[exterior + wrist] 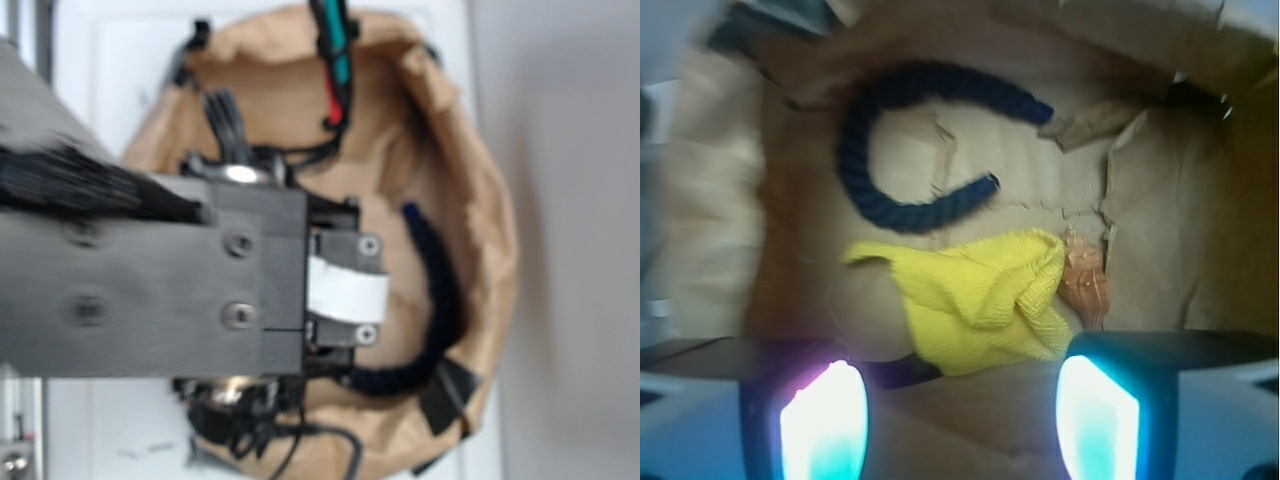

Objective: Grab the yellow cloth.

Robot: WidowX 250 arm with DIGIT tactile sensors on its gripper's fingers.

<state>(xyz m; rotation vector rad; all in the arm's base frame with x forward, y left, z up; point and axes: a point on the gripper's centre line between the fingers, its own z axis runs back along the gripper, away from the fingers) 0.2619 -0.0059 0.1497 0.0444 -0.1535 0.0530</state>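
Brown paper-lined bin (1160, 180), crumpled and torn. Yellow cloth (980, 300) lies flat on the paper, centre, just ahead of gripper (960, 420). Jaws spread wide, nothing btwn them. Dark blue rope (865, 180) curls beyond the cloth; orange shell (1087, 285) touches its right edge.

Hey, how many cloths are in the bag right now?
1. The yellow cloth lies on the brown paper just ahead of the open hand, below the dark rope, with the shell at its right edge. Paper folds might hide others.
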